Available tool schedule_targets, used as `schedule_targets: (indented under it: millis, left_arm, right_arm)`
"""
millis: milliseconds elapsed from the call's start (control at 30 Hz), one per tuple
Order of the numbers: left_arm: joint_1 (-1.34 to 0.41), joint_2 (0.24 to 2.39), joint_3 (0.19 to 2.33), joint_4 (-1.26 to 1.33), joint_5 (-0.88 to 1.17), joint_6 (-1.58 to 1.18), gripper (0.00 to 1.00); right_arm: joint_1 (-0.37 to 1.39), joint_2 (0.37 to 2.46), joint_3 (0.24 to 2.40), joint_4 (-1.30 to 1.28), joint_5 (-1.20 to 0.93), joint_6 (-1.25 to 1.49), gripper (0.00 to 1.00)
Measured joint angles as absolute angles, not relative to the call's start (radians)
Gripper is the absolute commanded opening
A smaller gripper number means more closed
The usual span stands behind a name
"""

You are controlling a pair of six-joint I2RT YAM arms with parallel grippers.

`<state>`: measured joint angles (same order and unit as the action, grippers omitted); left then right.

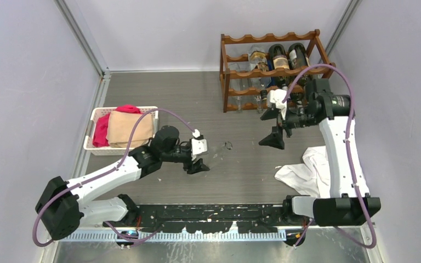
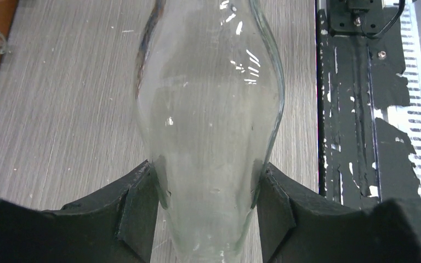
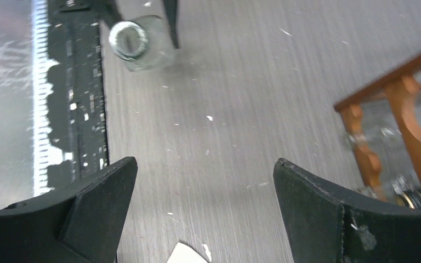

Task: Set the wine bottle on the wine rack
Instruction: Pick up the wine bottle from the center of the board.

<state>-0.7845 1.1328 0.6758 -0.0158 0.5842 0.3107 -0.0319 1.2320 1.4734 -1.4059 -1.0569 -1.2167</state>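
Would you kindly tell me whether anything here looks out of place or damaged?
A white cloth lies crumpled on the table, right side, unrelated to the job. The black strip along the near edge is badly chipped, with pale patches showing.

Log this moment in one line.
left end effector: shut on clear bottle | right end effector: open, empty | rack: holds other bottles | clear bottle: not yet on rack

You see the clear wine bottle cut off top and bottom; the wine rack runs blurred off the left edge.
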Motion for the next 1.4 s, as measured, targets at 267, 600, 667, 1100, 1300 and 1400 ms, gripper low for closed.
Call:
schedule_targets:
  millis: [267, 600, 667, 1100, 1300, 1400]
  left_arm:
    - [-0.812, 1.132, 0.718, -0.138, 0.541, 0.364, 0.0]
    - [-0.85, 1.177, 0.782, -0.199, 0.536, 0.379, 0.0]
    - [-0.857, 1.192, 0.791, -0.199, 0.535, 0.378, 0.0]
    - [-0.867, 1.242, 0.81, -0.2, 0.535, 0.344, 0.0]
    - [-0.867, 1.246, 0.817, -0.194, 0.535, 0.318, 0.0]
    - [-0.869, 1.25, 0.817, -0.195, 0.542, 0.309, 0.0]
  right_arm:
    - [0.208, 1.281, 1.491, -1.51, -0.984, -1.285, 1.0]
    - [0.449, 1.242, 1.431, -1.308, -0.847, -1.063, 0.83]
    - [0.484, 1.248, 1.421, -1.273, -0.821, -1.026, 0.79]
    - [0.618, 1.262, 1.348, -1.157, -0.676, -0.928, 0.65]
    - [0.643, 1.262, 1.335, -1.129, -0.655, -0.908, 0.38]
    - [0.649, 1.263, 1.333, -1.115, -0.641, -0.902, 0.13]
